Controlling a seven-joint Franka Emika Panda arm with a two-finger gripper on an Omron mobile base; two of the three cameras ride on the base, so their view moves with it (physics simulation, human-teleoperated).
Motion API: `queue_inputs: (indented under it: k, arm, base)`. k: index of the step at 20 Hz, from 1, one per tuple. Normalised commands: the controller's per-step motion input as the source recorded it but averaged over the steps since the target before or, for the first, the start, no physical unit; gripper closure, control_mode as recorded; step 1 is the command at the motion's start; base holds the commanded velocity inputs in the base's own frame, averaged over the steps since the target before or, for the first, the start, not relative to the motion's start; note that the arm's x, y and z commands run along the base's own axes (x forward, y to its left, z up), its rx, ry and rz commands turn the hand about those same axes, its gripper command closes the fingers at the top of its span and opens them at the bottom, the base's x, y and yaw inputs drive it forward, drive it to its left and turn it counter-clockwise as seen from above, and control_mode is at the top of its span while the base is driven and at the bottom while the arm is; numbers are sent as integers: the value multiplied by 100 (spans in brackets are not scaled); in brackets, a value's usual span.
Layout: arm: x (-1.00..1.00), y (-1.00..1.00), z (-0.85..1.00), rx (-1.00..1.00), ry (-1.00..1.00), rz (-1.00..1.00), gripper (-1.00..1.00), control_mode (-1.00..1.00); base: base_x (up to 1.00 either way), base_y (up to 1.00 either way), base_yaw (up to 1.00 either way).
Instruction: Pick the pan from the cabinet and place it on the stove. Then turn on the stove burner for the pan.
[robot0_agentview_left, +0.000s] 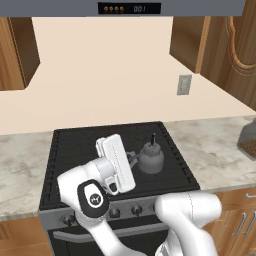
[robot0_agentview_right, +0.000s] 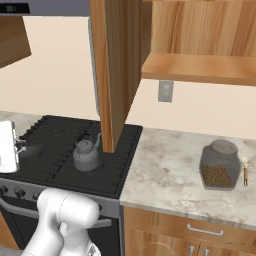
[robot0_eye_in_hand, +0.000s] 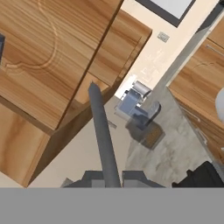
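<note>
The tool (robot0_eye_in_hand: 113, 178) is pinched narrow on the pan's (robot0_eye_in_hand: 102, 131) long grey handle, which runs from between the fingers toward 12 o'clock in the hand view; the pan's bowl cannot be made out. In the left base view the tool (robot0_agentview_left: 131, 158) hangs over the middle of the stove (robot0_agentview_left: 75, 145), with the kettle (robot0_agentview_left: 150, 159) just beside it at 3 o'clock on the grates. Further off, at 1 o'clock, the cabinet (robot0_agentview_right: 117, 70) door stands open. A jar (robot0_agentview_right: 218, 166) sits on the counter (robot0_agentview_right: 165, 170) at the stove's 3 o'clock.

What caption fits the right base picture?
Small pale-grey kettle on black ridged stove, beside an open brown wooden cabinet door.
</note>
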Motion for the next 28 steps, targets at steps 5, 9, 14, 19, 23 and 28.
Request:
queue_inputs:
  k: [5,9,14,19,23,28]
  arm:
    - [34,1,-48,14,-42,0,100,-100]
    - [31,2,-53,14,-43,0,100,-100]
    - [37,1,-49,15,-44,0,100,-100]
    - [36,0,-34,18,-52,1,100,-100]
    - [19,0,-36,19,-59,4,100,-100]
    - [22,0,-41,20,-60,6,100,-100]
  base:
    - [0,0,0]
    - [0,0,0]
    - [0,0,0]
    - [0,0,0]
    - [0,0,0]
    - [0,0,0]
